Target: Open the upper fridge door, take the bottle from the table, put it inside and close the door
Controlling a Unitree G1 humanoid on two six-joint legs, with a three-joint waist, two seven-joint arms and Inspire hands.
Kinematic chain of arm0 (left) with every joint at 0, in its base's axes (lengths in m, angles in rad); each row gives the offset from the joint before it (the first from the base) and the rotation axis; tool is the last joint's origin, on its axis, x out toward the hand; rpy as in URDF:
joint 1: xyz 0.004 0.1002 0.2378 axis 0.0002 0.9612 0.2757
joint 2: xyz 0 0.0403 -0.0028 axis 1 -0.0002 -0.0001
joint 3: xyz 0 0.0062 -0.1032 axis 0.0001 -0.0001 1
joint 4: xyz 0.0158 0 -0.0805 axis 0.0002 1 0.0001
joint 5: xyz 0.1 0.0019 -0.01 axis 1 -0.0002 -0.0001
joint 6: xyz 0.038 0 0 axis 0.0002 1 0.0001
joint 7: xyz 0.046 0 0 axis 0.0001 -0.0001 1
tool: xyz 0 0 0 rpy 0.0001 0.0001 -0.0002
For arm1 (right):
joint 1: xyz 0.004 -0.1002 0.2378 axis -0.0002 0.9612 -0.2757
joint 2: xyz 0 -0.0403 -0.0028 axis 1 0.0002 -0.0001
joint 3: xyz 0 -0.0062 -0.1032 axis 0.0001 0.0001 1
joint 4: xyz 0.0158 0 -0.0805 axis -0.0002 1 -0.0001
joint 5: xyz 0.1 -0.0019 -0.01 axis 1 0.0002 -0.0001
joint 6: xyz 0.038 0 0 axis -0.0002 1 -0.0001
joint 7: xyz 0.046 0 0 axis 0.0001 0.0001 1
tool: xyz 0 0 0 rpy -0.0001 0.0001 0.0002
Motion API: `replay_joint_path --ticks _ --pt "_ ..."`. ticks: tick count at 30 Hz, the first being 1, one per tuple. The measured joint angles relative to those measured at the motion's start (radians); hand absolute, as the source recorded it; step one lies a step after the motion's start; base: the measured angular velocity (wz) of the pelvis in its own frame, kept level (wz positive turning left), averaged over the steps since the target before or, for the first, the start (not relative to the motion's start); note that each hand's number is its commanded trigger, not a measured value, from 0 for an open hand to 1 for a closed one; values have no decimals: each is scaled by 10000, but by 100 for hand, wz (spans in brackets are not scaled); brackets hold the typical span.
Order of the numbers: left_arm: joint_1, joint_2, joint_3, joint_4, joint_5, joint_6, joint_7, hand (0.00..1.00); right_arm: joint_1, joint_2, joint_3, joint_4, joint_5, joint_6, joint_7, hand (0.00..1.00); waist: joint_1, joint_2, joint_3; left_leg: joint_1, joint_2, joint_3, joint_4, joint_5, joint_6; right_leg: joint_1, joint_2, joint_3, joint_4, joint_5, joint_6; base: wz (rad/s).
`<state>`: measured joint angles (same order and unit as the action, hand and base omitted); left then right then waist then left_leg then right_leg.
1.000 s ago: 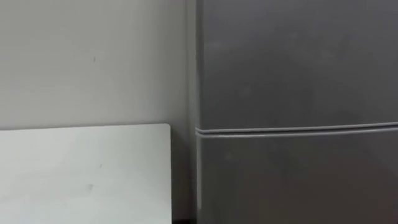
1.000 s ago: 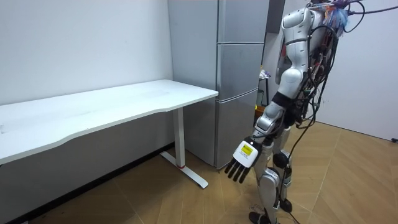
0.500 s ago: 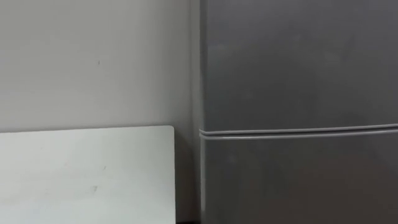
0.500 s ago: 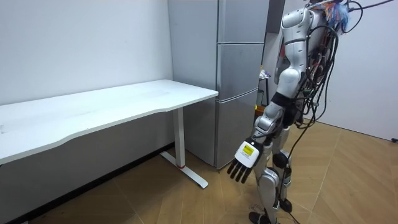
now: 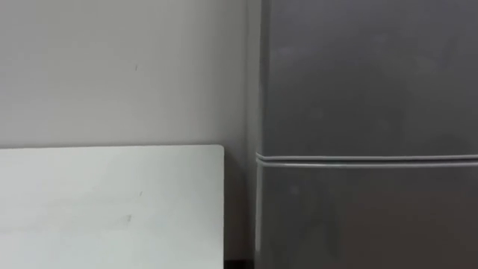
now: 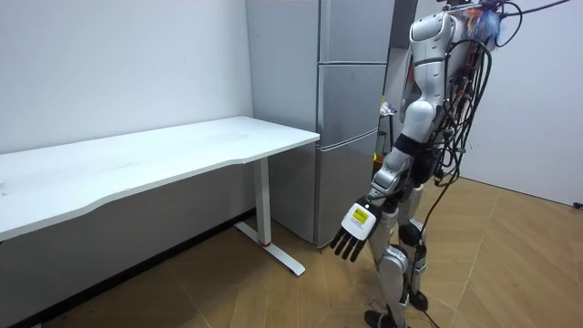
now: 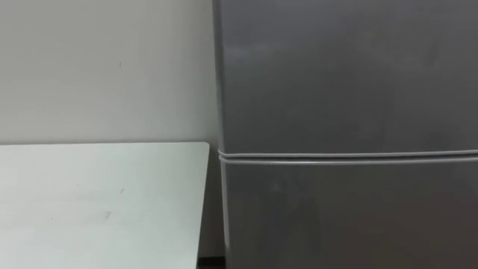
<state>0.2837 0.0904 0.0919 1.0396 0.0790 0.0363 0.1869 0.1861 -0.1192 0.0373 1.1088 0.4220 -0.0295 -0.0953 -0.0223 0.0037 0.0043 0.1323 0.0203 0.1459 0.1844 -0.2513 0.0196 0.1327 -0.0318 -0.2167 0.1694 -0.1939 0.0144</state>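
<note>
The fridge (image 5: 366,112) takes up the right half of the left eye view. Its upper door (image 5: 366,67) and lower door (image 5: 366,220) are both closed, and the seam (image 5: 366,158) between them runs level across the middle right of the frame. A white table (image 5: 104,205) sits in the lower left, its end just beside the fridge, with a pale wall (image 5: 112,67) behind it.

In the room view the robot stands upright on the wooden floor (image 6: 519,264), right of centre, close to the fridge and facing it. Its left hand (image 6: 355,228) hangs low by its thigh at the lower middle of the frame, fingers straight and loose, holding nothing.

I cannot tell where the bottle is. The part of the tabletop in view is bare, and closed doors hide whatever is inside.

This fits two stages equally well: the bottle may be waiting somewhere out of frame with the upper door yet to be opened, or it may already be inside behind a door that has been shut again. The pictures do not settle which.

In either case, I judge that standing well matters most here:
- The body is very near the fridge front, so any arm lift should go up and outward, clear of the door face and the table corner.
- The feet should stay planted and square to the fridge.
- The head should keep the seam in frame, since it marks which door is the upper one.
</note>
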Motion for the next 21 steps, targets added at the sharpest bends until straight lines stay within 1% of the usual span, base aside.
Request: replay_joint_path --ticks 1,4,7,21 --pt "-36 0 -2 34 0 0 0 0 -77 -1 -3 151 2 1 148 0 1 6 17 -11 3 -43 1 -1 -2 8 1 -38 0 0 0 10" --pt "-99 2 -70 38 -2 -33 3 0 -90 -14 -19 240 3 1 343 0 -1 22 29 -9 15 -112 -1 -10 -11 28 3 -69 0 0 -1 4" --pt "-95 3 -81 119 -2 -151 27 0 -88 -19 -28 272 6 1 547 0 0 23 30 -5 13 -112 -2 -10 -11 41 0 -74 9 0 -1 0" --pt "-93 3 -105 125 -3 -156 64 0 -96 -17 -25 281 12 90 1140 0 3 -8 33 125 3 -98 12 -10 -10 116 -5 -56 -16 -1 -2 0"
